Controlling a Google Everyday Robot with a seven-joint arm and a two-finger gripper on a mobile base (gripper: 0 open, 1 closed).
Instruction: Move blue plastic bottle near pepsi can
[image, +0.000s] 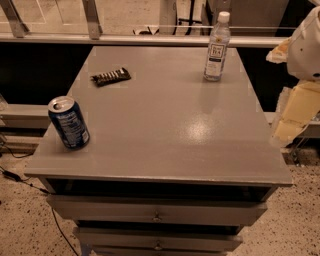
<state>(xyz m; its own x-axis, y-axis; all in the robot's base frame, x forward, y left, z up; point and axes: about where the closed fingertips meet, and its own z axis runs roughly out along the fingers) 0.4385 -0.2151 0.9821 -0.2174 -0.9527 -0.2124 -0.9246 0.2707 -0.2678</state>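
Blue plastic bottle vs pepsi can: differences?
Blue plastic bottle is tall, clear, white-capped, at the far right; pepsi can is short, dark blue, silver-topped, at the near left edge. Both stand on the table. End effector is at the picture's right edge, touching neither.

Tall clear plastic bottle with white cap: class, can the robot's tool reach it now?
Probably yes. The tool hangs beside the right edge of the grey table; the bottle stands upright near that side, with nothing between them.
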